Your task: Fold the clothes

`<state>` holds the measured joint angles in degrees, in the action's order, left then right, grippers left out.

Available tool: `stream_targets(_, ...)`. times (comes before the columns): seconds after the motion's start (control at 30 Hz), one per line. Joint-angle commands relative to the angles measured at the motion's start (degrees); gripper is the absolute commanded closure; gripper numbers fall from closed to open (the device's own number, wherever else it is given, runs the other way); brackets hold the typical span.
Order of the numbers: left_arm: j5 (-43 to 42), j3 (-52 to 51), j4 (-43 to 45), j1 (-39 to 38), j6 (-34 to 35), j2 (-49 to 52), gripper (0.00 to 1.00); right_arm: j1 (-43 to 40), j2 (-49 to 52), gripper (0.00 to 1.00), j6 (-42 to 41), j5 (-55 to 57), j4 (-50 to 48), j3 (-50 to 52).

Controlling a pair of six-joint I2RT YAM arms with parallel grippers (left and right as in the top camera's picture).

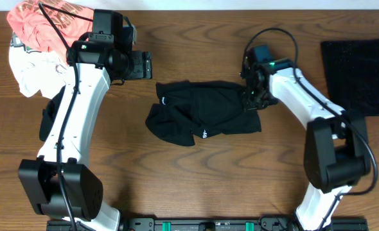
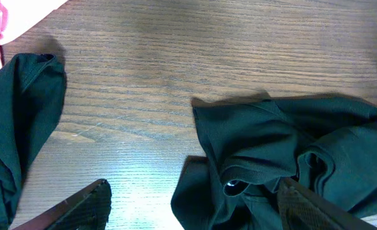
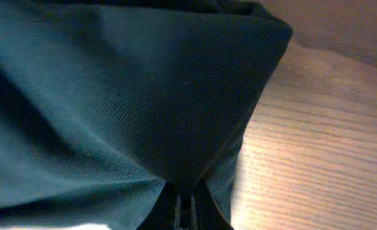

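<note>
Filling the right wrist view, the black garment (image 3: 131, 96) gathers into a peak that the right gripper (image 3: 185, 207) pinches between its closed fingers, with bare wood of the table (image 3: 316, 147) showing to the side. From overhead, this garment lies crumpled near the middle of the table, a small white mark on its lower part, and the right gripper clamps its right-hand edge. The left gripper (image 1: 144, 64) hangs above the table off the garment's upper left corner, not touching it; its wrist view shows both fingers (image 2: 80, 204) spread wide with nothing between them except the cloth's rumpled edge lying below. At the table's far left corner sits a heap of clothes: an orange garment (image 1: 42, 22) on top, a white garment (image 1: 29, 67) just beside and partly under it, and a second dark garment (image 1: 51, 115) partly hidden beneath the left arm. A black mat (image 1: 360, 74) lies flat at the right edge, well apart from the clothes.
</note>
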<state>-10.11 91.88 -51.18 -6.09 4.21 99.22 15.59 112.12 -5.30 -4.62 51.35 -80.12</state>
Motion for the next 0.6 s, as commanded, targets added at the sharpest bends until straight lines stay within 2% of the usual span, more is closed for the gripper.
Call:
stream_targets(0.0, 0.7, 0.2, -0.1, 0.3, -0.8, 0.0, 0.17, -1.0, -3.9, 0.99, 3.7, -5.5, 1.1, 0.2)
stream_targets(0.27, 0.7, 0.2, -0.1, 0.3, -0.8, 0.0, 0.17, -3.9, -6.4, 0.99, 3.7, -5.6, 4.4, 0.2)
stream_targets(0.57, 0.7, 0.2, -0.1, 0.3, -0.8, 0.0, 0.17, -9.0, -6.4, 0.99, 11.5, -12.6, 5.8, 0.2)
